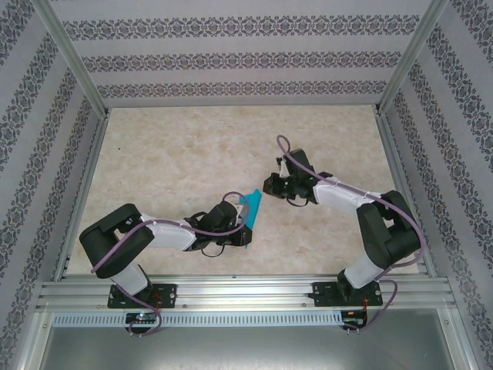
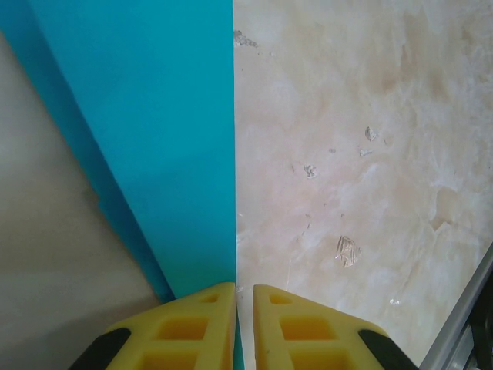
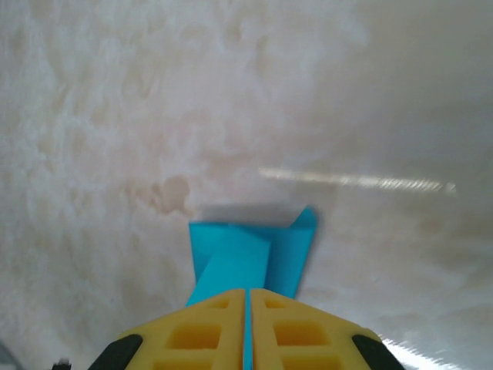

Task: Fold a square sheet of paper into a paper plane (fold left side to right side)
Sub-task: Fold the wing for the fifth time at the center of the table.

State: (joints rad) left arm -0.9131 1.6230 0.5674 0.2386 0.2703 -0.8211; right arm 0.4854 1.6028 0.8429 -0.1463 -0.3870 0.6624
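Note:
The paper plane (image 1: 253, 205) is a folded piece of bright teal paper, held off the beige table (image 1: 177, 154) between the two arms. My left gripper (image 1: 246, 219) is shut on its lower part. In the left wrist view the paper plane (image 2: 154, 139) rises from between the yellow fingers (image 2: 192, 324), with a straight crease running up the middle and a flap spreading left; the left gripper (image 2: 244, 287) pinches it. My right gripper (image 1: 266, 190) is just short of the upper end. The right gripper (image 3: 247, 291) is closed, with teal seen through the slit and the folded paper plane (image 3: 254, 250) visible beyond the tips.
Patterned walls with aluminium posts (image 1: 86, 85) box in the table on three sides. A metal rail (image 1: 246, 293) carries both arm bases at the near edge. Open tabletop lies behind and to the left of the grippers.

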